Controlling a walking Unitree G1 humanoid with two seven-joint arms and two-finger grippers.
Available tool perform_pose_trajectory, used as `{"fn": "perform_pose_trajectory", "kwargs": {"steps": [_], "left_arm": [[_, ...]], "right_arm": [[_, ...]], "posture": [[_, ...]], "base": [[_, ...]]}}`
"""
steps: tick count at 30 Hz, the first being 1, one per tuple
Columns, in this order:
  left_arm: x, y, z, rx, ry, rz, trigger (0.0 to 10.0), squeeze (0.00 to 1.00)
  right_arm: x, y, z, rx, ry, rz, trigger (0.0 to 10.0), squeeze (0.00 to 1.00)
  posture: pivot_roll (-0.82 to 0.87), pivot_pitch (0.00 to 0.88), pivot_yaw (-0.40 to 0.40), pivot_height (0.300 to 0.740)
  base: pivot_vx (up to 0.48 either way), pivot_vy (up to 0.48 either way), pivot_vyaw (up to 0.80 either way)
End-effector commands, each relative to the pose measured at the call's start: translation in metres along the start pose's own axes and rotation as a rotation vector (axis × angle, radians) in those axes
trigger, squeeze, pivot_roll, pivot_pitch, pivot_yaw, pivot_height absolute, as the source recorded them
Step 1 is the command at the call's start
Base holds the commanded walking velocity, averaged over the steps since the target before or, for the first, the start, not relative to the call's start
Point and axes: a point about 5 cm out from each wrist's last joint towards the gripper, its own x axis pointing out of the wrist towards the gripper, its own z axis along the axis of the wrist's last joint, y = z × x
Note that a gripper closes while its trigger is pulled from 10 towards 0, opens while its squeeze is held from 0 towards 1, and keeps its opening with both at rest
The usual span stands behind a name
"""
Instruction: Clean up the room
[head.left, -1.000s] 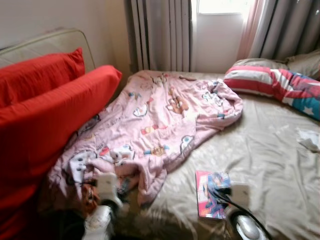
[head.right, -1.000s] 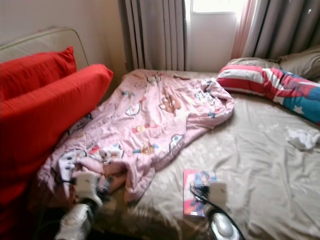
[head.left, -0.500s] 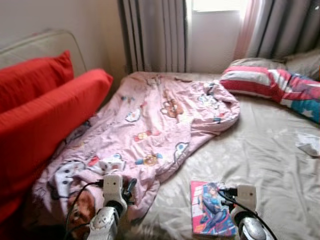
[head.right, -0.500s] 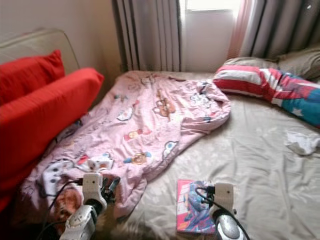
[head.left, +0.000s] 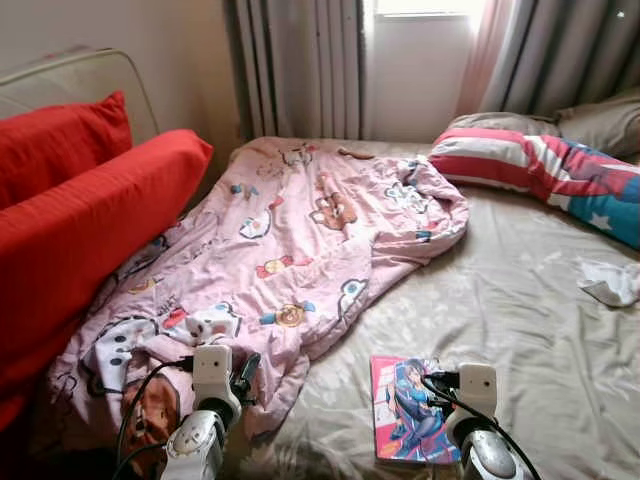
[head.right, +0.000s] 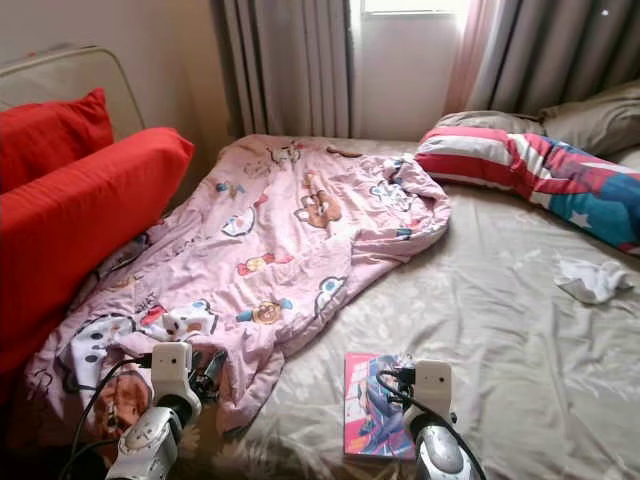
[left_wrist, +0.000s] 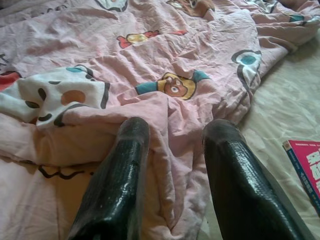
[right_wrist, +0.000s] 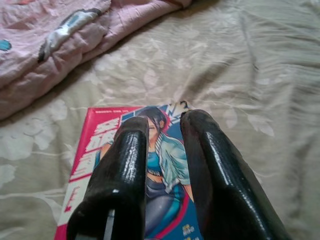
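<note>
A pink cartoon-print blanket (head.left: 310, 230) lies crumpled across the left half of the bed. A book (head.left: 405, 410) with a pink cover and a drawn figure lies flat on the beige sheet (head.left: 520, 320) near the front edge. My left gripper (left_wrist: 172, 130) hovers open over the blanket's near corner, with a fold of blanket under the gap. My right gripper (right_wrist: 165, 125) hangs well above the book, its fingers a small gap apart with the cover (right_wrist: 95, 145) showing between them. In the left eye view the left gripper (head.left: 245, 370) and right gripper (head.left: 430, 382) sit at the bottom.
Two big red cushions (head.left: 90, 220) lean along the bed's left side. A striped red, white and blue pillow (head.left: 540, 165) lies at the back right, and a crumpled white cloth (head.left: 608, 282) lies on the sheet at the right. Grey curtains (head.left: 300, 60) hang behind.
The whole picture has shifted and sharpened, so the camera has moved. The left gripper has stayed over the blanket corner and the right one over the book.
</note>
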Motion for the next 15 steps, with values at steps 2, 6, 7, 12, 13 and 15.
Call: {"fn": "perform_pose_trajectory", "kwargs": {"steps": [2, 6, 7, 12, 13, 15], "left_arm": [[-0.001, 0.004, 0.0, -0.004, 0.0, 0.012, 10.0, 0.0], [-0.002, 0.005, 0.0, 0.002, -0.003, 0.01, 10.0, 0.0], [-0.002, 0.005, 0.0, 0.006, -0.004, 0.008, 10.0, 0.0], [-0.004, 0.007, -0.001, 0.015, -0.001, 0.003, 10.0, 0.0], [-0.004, 0.008, -0.001, 0.019, 0.001, 0.001, 10.0, 0.0], [-0.005, 0.009, -0.002, 0.022, 0.003, -0.001, 10.0, 0.0]], "right_arm": [[-0.001, 0.003, -0.003, -0.003, 0.018, 0.005, 10.0, 0.0], [-0.001, 0.004, -0.005, -0.003, 0.022, 0.007, 10.0, 0.0], [-0.001, 0.006, -0.004, -0.005, 0.013, 0.013, 10.0, 0.0], [0.001, 0.009, 0.003, 0.004, -0.025, 0.017, 10.0, 0.0], [0.002, 0.01, 0.006, 0.005, -0.036, 0.015, 10.0, 0.0], [0.003, 0.011, 0.008, 0.003, -0.043, 0.016, 10.0, 0.0]], "posture": [[-0.08, 0.08, 0.035, 0.63], [-0.08, 0.094, 0.04, 0.605], [-0.08, 0.104, 0.045, 0.595], [-0.08, 0.12, 0.057, 0.585], [-0.08, 0.124, 0.063, 0.585], [-0.08, 0.128, 0.068, 0.585]], "base": [[0.0, 0.0, 0.0], [0.0, 0.0, 0.0], [0.0, 0.0, 0.0], [0.0, 0.0, 0.0], [0.0, 0.0, 0.0], [0.0, 0.0, 0.0]]}}
